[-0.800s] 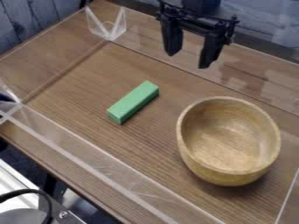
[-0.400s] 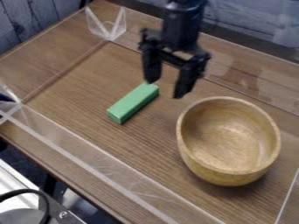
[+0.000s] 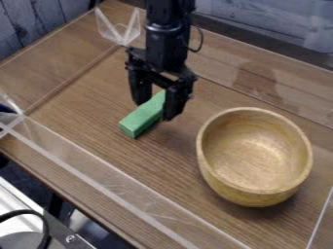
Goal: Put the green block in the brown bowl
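The gripper (image 3: 158, 100) hangs with its jaws spread wide over the far end of the green block (image 3: 146, 117). The block lies flat on the wooden table (image 3: 78, 92), left of the brown bowl (image 3: 255, 156).

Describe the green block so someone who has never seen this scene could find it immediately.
Start at the wooden table, then find the round brown bowl on its right side. Left of the bowl, under the open black pincer, lies the green block: the only bright green, bar-shaped thing there.
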You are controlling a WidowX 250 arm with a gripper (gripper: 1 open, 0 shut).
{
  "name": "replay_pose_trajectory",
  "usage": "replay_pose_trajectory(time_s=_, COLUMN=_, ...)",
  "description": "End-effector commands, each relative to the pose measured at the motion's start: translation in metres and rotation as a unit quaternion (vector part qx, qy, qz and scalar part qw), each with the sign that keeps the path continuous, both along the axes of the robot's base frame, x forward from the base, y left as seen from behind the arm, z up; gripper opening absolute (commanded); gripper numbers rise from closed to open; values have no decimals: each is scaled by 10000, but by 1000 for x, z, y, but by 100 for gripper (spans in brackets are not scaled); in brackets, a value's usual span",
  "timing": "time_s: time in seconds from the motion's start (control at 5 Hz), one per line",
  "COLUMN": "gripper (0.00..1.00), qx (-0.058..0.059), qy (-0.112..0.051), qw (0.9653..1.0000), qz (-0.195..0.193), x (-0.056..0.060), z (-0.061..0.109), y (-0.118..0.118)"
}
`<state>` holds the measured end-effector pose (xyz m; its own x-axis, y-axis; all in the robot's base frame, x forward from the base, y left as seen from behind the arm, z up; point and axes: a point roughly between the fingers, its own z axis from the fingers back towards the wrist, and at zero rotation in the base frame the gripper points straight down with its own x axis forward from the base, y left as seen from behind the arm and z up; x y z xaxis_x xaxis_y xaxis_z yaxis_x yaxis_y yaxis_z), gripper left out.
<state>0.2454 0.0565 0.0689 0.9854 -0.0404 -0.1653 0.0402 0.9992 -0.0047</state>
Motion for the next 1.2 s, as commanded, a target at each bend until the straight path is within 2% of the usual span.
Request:
replay_pose_trajectory(time_s=0.0, gripper=100, qx=116, qy=-324, qw=9993, qz=-119, x=4, z=5, y=11)
replay_pose_trajectory(time_s=0.4, gripper=100, qx=110, qy=-321, qw=9991, qz=-260, x=6, z=-14, y=18)
replay_pose_trajectory(time_s=1.0, gripper=100, qx=50, qy=-481, qw=9983, qz=-312, x=9, z=-25, y=20)
